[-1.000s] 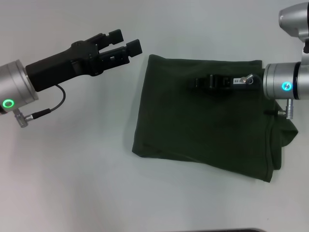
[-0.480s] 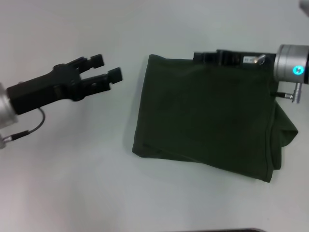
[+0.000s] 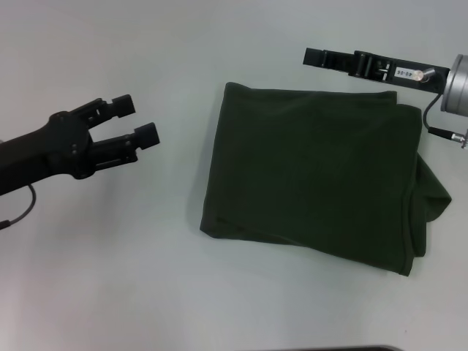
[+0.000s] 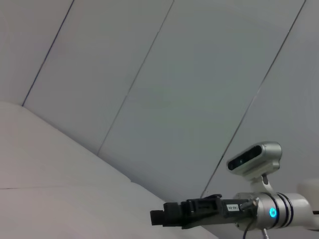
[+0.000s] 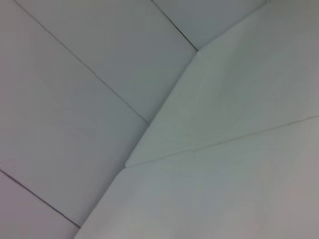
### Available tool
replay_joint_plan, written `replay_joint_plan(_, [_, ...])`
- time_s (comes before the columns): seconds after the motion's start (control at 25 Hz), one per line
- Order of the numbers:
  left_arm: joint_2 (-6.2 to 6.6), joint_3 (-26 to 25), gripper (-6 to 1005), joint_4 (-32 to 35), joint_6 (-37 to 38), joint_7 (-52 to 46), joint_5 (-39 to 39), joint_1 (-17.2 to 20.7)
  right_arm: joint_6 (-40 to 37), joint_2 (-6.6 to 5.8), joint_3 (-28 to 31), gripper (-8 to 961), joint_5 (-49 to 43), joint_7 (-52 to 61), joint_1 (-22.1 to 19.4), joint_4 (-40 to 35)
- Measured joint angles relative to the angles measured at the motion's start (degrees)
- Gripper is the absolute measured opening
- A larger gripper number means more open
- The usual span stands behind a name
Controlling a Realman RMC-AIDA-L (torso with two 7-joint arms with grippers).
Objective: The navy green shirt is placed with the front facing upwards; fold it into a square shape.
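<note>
A dark green shirt (image 3: 314, 179) lies folded into a rough rectangle on a pale grey table (image 3: 183, 292), a little right of centre. Its left and far edges are straight. At its right side a loose flap of cloth sticks out, and the near edge slants down toward the right, so the shape is not quite square. No lettering or label shows.

The left gripper (image 3: 131, 121) hovers over bare table well to the left of the shirt, fingers spread apart and holding nothing. The right gripper (image 3: 316, 56) is seen side-on just beyond the shirt's far edge, also holding nothing; its fingers are slightly parted.

The folding looks nearly or fully done, with both arms clear of the cloth. Any next move would be tucking in that right flap and squaring the near edge.
</note>
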Motion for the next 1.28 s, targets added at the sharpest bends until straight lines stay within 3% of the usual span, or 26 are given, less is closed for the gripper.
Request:
replay_joint_plan(0.24, [0.47,-0.15,947,1.62,2.18,-1.12,6.96,-0.49,-2.45,-0.28,0.28,377,-0.04,-1.38,-0.79,-0.16])
replay_joint_plan(0.36, [0.43,-0.26,947,2.28,2.52,-0.9,10.31,-0.08,-2.5,-0.32,0.82,528,0.04,-1.11,-1.23,-0.23])
replay_joint_plan(0.68, [-1.01,0.23,946,0.99,1.01,4.31,11.43,1.59,-2.98,-0.53,1.69,836,0.1,-0.69,-1.53,-0.34])
replay_joint_plan(1.28, [-1.53,3.49,946,-13.01,-11.79,19.58,11.06,-2.05,-3.02,-2.25,1.85,827,0.02,1.84,-1.78,-0.47])
